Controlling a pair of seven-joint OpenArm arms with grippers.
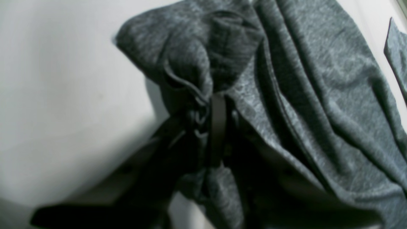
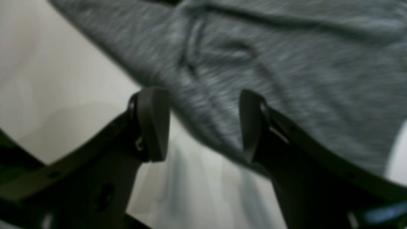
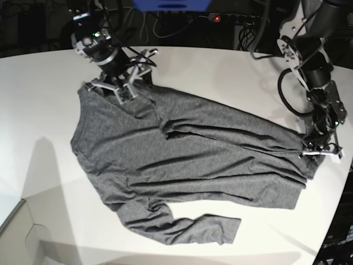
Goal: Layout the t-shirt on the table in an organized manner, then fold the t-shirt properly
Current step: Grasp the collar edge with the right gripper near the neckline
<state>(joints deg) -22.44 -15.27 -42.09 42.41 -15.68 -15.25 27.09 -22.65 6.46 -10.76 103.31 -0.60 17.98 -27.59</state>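
Bare table (image 3: 44,110) free all round; t-shirt (image 3: 182,154) fills the mid, both arms at its ends.

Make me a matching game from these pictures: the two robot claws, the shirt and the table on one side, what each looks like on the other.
Things:
1. left gripper
2. right gripper
3. t-shirt
4. table

States:
A. plain white, carrying everything
B. jaws apart over the shirt's edge
C. spread out, one sleeve bent near the front
D. pinched shut on bunched grey cloth

Pairs: 1-D, 2-B, 3-C, 4-A
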